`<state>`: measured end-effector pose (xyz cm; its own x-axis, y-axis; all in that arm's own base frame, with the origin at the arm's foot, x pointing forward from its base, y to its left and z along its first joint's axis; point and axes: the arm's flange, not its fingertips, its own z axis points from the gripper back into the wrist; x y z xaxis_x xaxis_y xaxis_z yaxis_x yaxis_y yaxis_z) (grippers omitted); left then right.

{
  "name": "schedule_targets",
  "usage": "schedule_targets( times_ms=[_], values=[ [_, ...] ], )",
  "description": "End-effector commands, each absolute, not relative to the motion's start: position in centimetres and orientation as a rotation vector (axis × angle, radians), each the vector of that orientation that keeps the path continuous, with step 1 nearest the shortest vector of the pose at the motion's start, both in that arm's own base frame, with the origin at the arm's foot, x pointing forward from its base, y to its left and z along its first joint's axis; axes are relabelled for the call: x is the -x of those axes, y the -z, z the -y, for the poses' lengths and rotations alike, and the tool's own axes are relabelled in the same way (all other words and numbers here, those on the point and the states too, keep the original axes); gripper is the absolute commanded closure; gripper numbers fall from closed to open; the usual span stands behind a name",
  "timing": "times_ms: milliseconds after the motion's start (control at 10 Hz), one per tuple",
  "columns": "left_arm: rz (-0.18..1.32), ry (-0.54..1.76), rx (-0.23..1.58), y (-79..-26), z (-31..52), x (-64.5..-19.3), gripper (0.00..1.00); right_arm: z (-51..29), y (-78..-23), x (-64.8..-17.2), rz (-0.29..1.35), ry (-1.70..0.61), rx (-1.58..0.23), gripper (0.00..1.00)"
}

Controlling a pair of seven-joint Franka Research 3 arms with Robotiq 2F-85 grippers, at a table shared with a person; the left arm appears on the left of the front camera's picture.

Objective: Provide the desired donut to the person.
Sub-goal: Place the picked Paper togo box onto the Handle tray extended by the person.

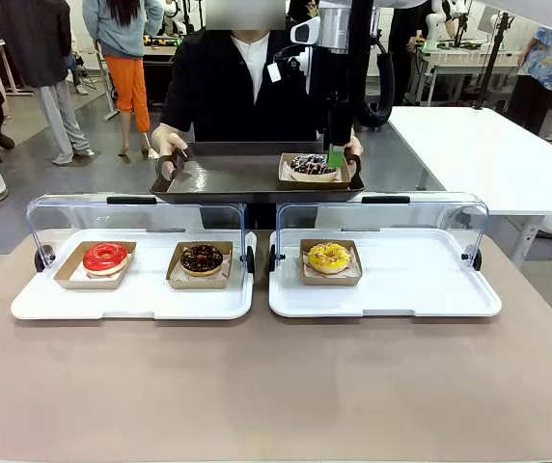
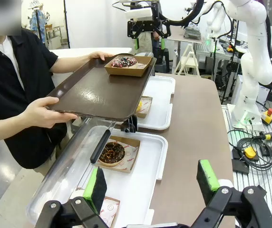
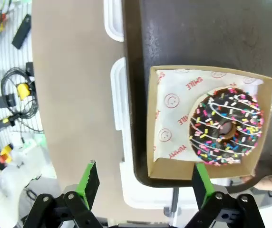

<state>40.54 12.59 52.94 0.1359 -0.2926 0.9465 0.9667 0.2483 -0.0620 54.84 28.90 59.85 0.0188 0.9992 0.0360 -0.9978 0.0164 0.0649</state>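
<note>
The person (image 1: 228, 87) across the table holds a dark brown tray (image 1: 228, 178) in both hands. On its right end sits a chocolate donut with coloured sprinkles (image 1: 309, 165) in a cardboard box. My right gripper (image 1: 336, 159) hangs open just above that box's right edge, holding nothing. Looking down from the right wrist, the sprinkled donut (image 3: 225, 126) lies ahead of the open right gripper (image 3: 144, 180), apart from its fingers. My left gripper (image 2: 151, 183) is open and holds nothing, high up, off to the left of the left white tray, with the brown tray (image 2: 93, 90) and sprinkled donut (image 2: 124, 61) farther off.
Two white trays (image 1: 131, 299) (image 1: 401, 289) with raised clear lids stand on the table. They hold a red donut (image 1: 105, 258), a chocolate donut (image 1: 202, 258) and a yellow donut (image 1: 329, 257), each in a box. Other people stand behind, at the back left.
</note>
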Motion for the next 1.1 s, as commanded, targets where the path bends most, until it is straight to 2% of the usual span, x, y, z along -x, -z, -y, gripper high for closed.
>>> schedule_targets(
  times_ms=[0, 400, 600, 1000],
  values=[
    [1.022, 1.096, 0.860, -53.1, -12.7, -40.5, 0.00, -26.1, -61.4, -51.6, -0.020, -1.630, -0.110, 0.00],
    [1.022, 1.096, 0.860, -53.1, -12.7, -40.5, 0.00, -16.2, -64.7, -44.3, 0.124, -1.668, -0.173, 0.00],
    [1.022, 1.096, 0.860, -53.1, -12.7, -40.5, 0.00, -12.6, -63.4, -42.7, 0.192, -1.651, -0.140, 0.00],
    [1.022, 1.096, 0.860, -53.1, -12.7, -40.5, 0.00, -9.4, -59.5, -41.6, 0.216, -1.570, -0.031, 0.00]
  ],
)
